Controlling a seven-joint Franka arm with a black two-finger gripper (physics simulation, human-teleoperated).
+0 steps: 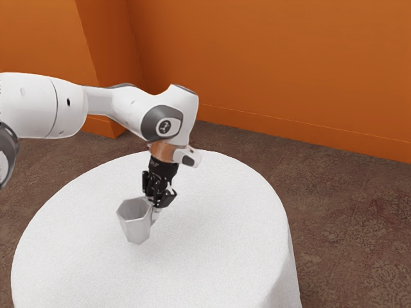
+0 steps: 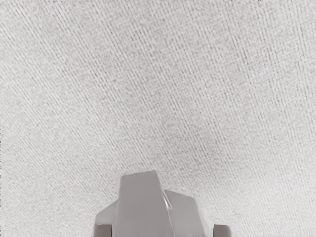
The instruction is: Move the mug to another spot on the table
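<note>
Nearly upright mug [image 1: 135, 223], mouth upward

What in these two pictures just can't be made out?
1. Exterior view: the side of the mug facing the gripper, which covers it.
2. Exterior view: whether the mug's base rests on the table, too small to tell.
3. Wrist view: most of the mug, blurred and cut off by the lower edge.
</note>
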